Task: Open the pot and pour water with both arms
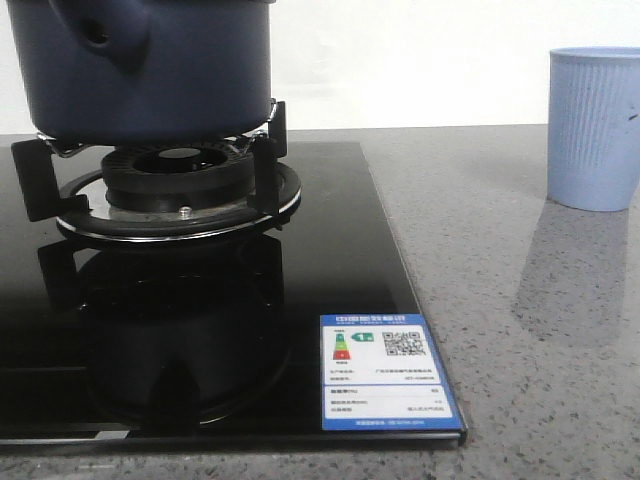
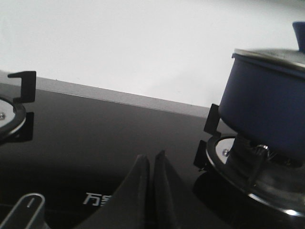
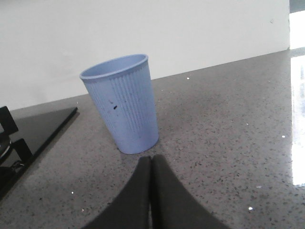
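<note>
The dark navy-blue pot [image 1: 140, 65] stands on the burner's black supports [image 1: 262, 150] at the upper left of the front view. It also shows in the left wrist view [image 2: 267, 109] with a lid [image 2: 274, 53] on top and a blue knob [image 2: 299, 36]. My left gripper [image 2: 151, 160] is shut and empty, low over the black glass hob, well apart from the pot. My right gripper [image 3: 151, 161] is shut and empty over the grey counter, just short of the pale blue ribbed cup [image 3: 121, 102]. Neither gripper shows in the front view.
The black glass hob [image 1: 330, 270] carries a blue and white energy label [image 1: 384, 372] at its front right corner. The cup [image 1: 595, 125] stands on the speckled grey counter at the right. A second burner [image 2: 12, 112] and a grey knob [image 2: 24, 212] show in the left wrist view.
</note>
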Action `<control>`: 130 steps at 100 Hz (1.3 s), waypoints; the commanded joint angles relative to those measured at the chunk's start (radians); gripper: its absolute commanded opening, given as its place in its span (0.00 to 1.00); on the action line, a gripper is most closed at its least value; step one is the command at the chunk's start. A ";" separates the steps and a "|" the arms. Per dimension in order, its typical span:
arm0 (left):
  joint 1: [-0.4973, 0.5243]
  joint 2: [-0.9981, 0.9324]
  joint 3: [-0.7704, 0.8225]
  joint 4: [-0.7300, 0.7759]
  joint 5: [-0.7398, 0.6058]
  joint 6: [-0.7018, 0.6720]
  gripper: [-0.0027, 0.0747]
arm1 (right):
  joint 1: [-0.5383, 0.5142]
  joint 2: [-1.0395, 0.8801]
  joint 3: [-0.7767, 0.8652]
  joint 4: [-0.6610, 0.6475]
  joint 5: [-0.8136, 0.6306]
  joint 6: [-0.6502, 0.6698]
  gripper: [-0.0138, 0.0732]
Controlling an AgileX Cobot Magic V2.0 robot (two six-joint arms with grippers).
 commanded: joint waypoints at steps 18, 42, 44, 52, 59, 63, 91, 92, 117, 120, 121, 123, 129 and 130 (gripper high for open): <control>-0.009 -0.026 0.011 -0.290 -0.187 -0.005 0.01 | 0.002 -0.024 0.015 0.215 -0.153 -0.005 0.09; -0.009 -0.022 -0.064 -0.324 -0.186 -0.005 0.01 | 0.002 -0.017 -0.059 0.236 -0.087 -0.005 0.09; -0.009 -0.019 -0.077 -0.319 -0.178 -0.001 0.01 | 0.002 -0.014 -0.072 0.236 -0.077 -0.005 0.09; -0.009 0.003 -0.132 -0.292 -0.123 0.015 0.01 | 0.002 0.025 -0.129 0.214 0.006 -0.005 0.09; -0.009 0.041 -0.197 -0.223 -0.040 0.032 0.01 | 0.002 0.081 -0.188 0.174 0.072 -0.005 0.09; -0.009 0.072 -0.241 -0.183 0.004 0.032 0.01 | 0.002 0.115 -0.225 0.140 0.101 -0.005 0.09; -0.009 0.340 -0.529 -0.107 0.304 0.138 0.01 | 0.002 0.423 -0.513 0.030 0.345 -0.113 0.09; -0.009 0.347 -0.535 -0.107 0.319 0.143 0.01 | 0.002 0.435 -0.520 0.030 0.359 -0.116 0.09; -0.138 0.473 -0.634 -0.133 0.331 0.255 0.01 | 0.066 0.524 -0.636 0.052 0.410 -0.145 0.09; -0.157 0.483 -0.639 -0.133 0.323 0.276 0.01 | 0.083 0.524 -0.637 0.052 0.408 -0.145 0.09; -0.167 0.488 -0.642 -0.133 0.320 0.284 0.01 | 0.086 0.524 -0.637 0.052 0.408 -0.146 0.09; -0.181 0.494 -0.644 -0.133 0.316 0.290 0.01 | 0.096 0.524 -0.637 0.052 0.408 -0.146 0.09; -0.217 0.512 -0.651 -0.137 0.298 0.291 0.01 | 0.120 0.524 -0.637 0.052 0.408 -0.146 0.09; -0.225 0.517 -0.654 -0.139 0.293 0.291 0.01 | 0.125 0.524 -0.637 0.052 0.408 -0.146 0.09</control>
